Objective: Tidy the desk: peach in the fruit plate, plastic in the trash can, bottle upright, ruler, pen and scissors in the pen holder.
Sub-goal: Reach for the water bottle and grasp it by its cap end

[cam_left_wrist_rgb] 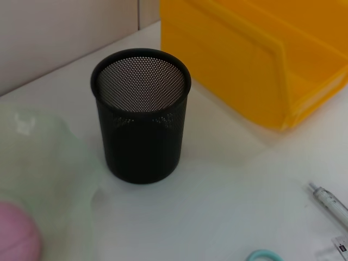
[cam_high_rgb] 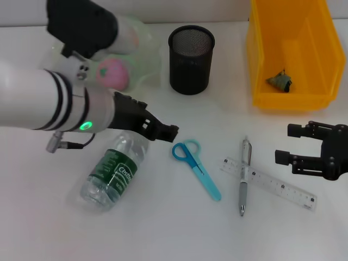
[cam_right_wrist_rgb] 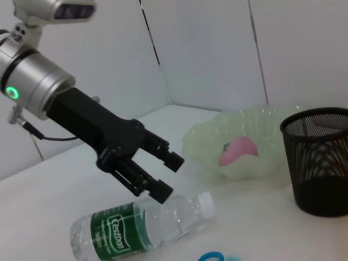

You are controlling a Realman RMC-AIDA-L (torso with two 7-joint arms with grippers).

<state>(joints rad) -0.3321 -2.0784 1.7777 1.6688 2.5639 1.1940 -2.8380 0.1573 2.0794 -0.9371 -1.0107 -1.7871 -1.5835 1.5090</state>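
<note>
Green "Cestbon" label wraps the lying bottle (cam_high_rgb: 112, 173), beneath the released left pincer (cam_high_rgb: 161, 130).

Left hand (cam_high_rgb: 166, 130) open, right hand (cam_high_rgb: 296, 145) open

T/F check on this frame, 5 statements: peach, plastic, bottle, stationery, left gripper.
1. The peach sits in the fruit plate. True.
2. The bottle stands upright. False: it lies on its side.
3. The plastic is in the yellow trash can. True.
4. The scissors are in the pen holder. False: they lie on the desk, like the pen and ruler.
5. The left gripper holds the bottle. False: it is open above it; the right gripper holds nothing.
</note>
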